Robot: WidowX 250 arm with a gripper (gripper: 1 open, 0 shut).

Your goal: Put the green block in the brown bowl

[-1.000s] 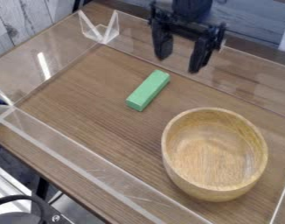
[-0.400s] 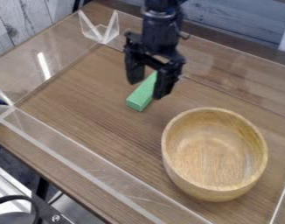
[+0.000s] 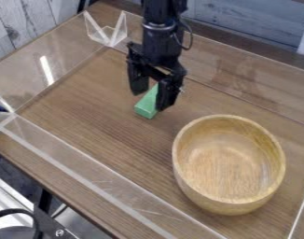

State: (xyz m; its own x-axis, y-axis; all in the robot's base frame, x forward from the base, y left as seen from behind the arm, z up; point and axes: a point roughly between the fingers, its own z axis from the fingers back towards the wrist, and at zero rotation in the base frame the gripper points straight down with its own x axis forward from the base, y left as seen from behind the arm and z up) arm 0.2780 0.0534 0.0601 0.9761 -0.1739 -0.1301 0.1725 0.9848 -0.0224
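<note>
Shifting across the table, I am carrying my gripper (image 3: pixel 151 77) away from the far-right side and in over the block, while the bowl and the block are staying where they were; my jaws are standing wide apart, holding nothing. Largest in my view, the brown bowl (image 3: pixel 228 163) is sitting upright at the near right, well apart from my fingers, its mouth facing up; later, if I am travelling too low with a load, I am risking a knock against its thick rim, and if I am letting go too soon, the block is likely landing outside. Smaller, the green block (image 3: pixel 148 105) is lying on the wooden table (image 3: pixel 86 133), left of the bowl and farther back, partly hidden beneath my gripper; it is lying at a slant, so if my jaws are closing out of line with its long sides, I am probably twisting it or pinching only a corner; if I am descending off-centre, a fingertip is perhaps landing on its top or nudging it away. Smallest, the clear V-shaped object (image 3: pixel 106 29) is standing behind and to the left; I am judging it a minor worry, a snag only if my arm is swinging wide.
</note>
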